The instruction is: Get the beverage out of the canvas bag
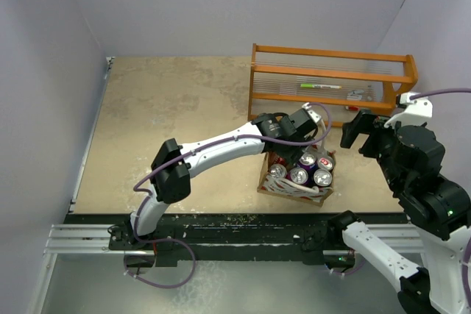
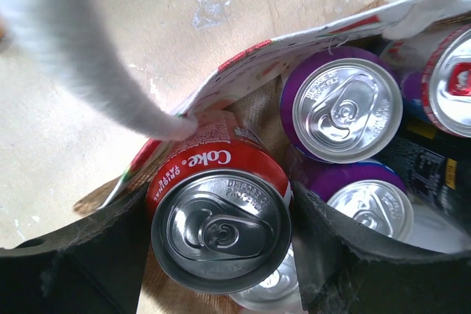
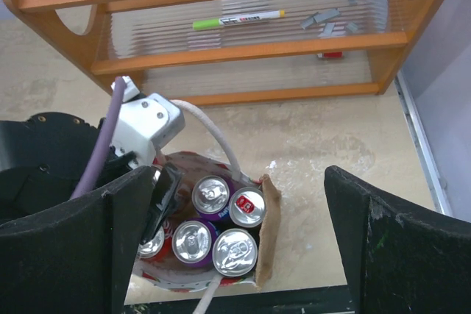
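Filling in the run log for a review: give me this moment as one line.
phase: grasp in canvas bag | left tool: shut on Coke can, inside bag | right tool: open, empty, clear of bag | cans out: none

Left wrist view: white handle (image 2: 81,49) is a soft blur across the upper left. Fingers (image 2: 81,262) of the left gripper (image 2: 218,211) run off the bottom edge. Lower can (image 2: 268,292) is mostly covered by the Coke can (image 2: 221,218); right-hand can (image 2: 456,79) is cropped by the edge.

Top view: far corner of the canvas bag (image 1: 291,189) is hidden behind the left wrist.

Right wrist view: grey bits (image 3: 324,20) on the rack (image 3: 250,49) are too small to identify; the rack's upper corners are cut off.
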